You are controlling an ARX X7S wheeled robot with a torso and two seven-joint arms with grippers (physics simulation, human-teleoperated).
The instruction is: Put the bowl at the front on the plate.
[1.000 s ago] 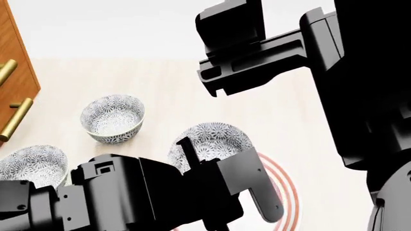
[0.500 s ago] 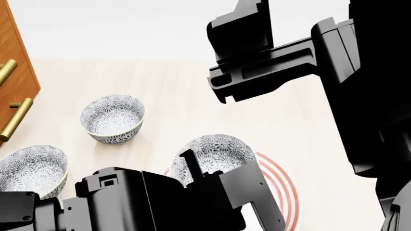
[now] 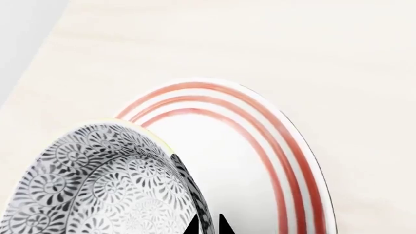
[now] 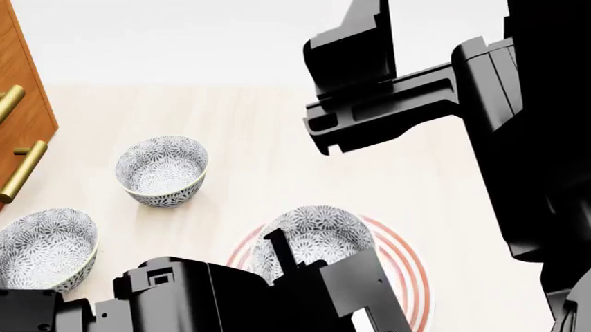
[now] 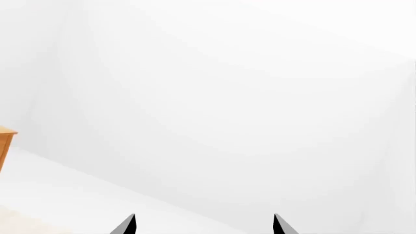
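Bowl [image 4: 314,238], white with grey-blue flowers: held over the plate [image 4: 406,266], covering that plate's left and middle part in the head view; whether its foot touches the plate surface cannot be told. Left gripper [image 3: 208,225]: two dark fingertips pinch the bowl's near wall, one tip inside the rim and one outside, clenched on it. In the left wrist view the bowl's rim overlaps the plate's red rings on one side, while the opposite arc of the rings shows bare out to the plate's edge. Plate: red-ringed, lying flat on the pale wooden table [image 4: 249,138]. Second bowl [image 4: 162,169]: upright on the table, well apart from the plate, beyond and to its left, with bare tabletop between. Third bowl [image 4: 44,247]: upright, left of the plate, near the table's front. Wooden cabinet [image 4: 23,97] with brass handles [image 4: 23,171]: at the table's left edge, far from the plate. Right gripper [image 5: 204,225]: raised above the table, fingertips spread apart and holding nothing, facing a white wall.
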